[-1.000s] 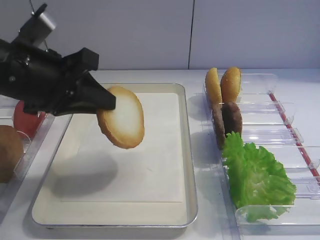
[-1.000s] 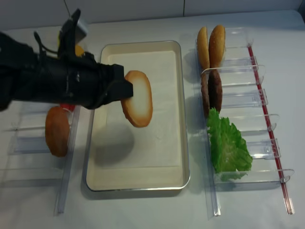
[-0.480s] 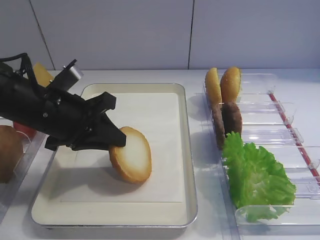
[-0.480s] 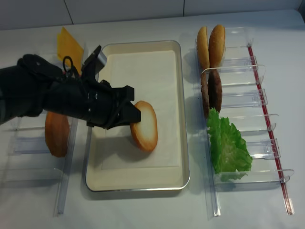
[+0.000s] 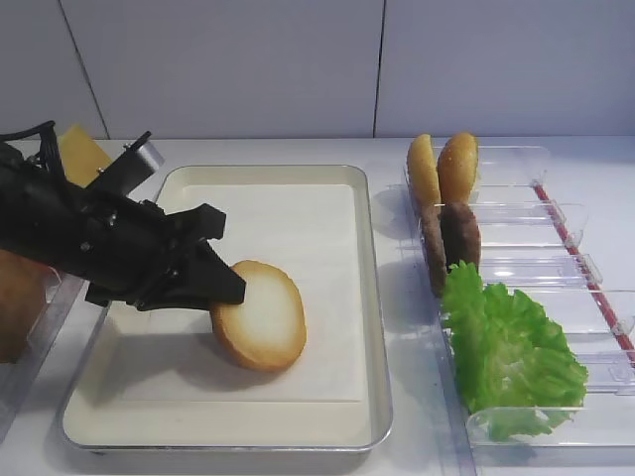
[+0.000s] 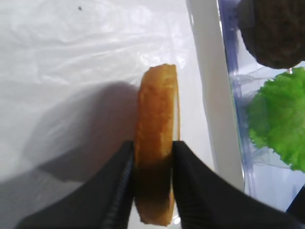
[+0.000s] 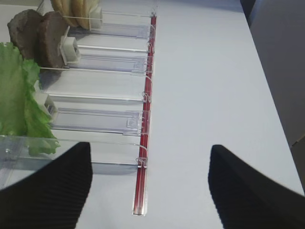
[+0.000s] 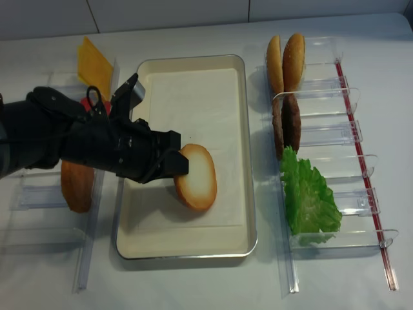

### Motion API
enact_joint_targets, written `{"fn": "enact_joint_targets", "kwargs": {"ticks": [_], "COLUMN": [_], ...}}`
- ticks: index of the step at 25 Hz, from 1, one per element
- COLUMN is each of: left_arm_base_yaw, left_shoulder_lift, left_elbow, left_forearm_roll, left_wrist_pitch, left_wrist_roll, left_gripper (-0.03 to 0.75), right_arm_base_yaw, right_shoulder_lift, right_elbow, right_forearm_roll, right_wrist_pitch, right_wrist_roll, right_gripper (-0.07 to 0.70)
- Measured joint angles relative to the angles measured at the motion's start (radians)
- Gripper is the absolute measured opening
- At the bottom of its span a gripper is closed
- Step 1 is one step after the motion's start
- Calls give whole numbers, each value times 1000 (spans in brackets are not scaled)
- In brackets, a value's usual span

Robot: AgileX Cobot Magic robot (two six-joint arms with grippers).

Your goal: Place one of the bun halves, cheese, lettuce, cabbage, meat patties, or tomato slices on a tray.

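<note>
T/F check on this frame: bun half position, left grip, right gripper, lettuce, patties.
1. The bun half is over the tray, tilted on edge. True.
2. The left gripper is wide open, clear of the bun half. False: its fingers press both faces of it.
3. The right gripper holds the lettuce. False: it holds nothing and is open.
4. The lettuce sits in the clear holder right of the tray. True.
5. The meat patties lie flat in the tray. False: they stand on edge in the holder.
</note>
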Motion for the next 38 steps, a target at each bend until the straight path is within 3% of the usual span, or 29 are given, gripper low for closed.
{"fn": "enact_joint_targets", "kwargs": {"ticks": [6,8,14,20,28,35,38], "left_arm_base_yaw": [0,0,0,0,0,0,0], "left_shoulder_lift": [6,6,6,8,8,8,6], "left_elbow": [3,3,-3,-54,-254,-512,-563], "left_forearm_roll": [78,95,147,384,605,1151,1351], "left_wrist_pitch": [-13,-20,-21,-6,157,391,423], "left_wrist_roll": [-5,-12,-28,-186,-347,-622,-712], "left_gripper": [423,459,480,480,480,480,478], "right_arm_base_yaw": [0,0,0,0,0,0,0], "right_shoulder_lift": [0,0,0,0,0,0,0], "right_elbow": [0,0,0,0,0,0,0], "right_forearm_roll": [0,0,0,0,0,0,0], "right_wrist_pitch": [0,0,0,0,0,0,0], "right_wrist_roll": [0,0,0,0,-2,-2,-2], "right_gripper": [522,522,522,522,522,522,522]}}
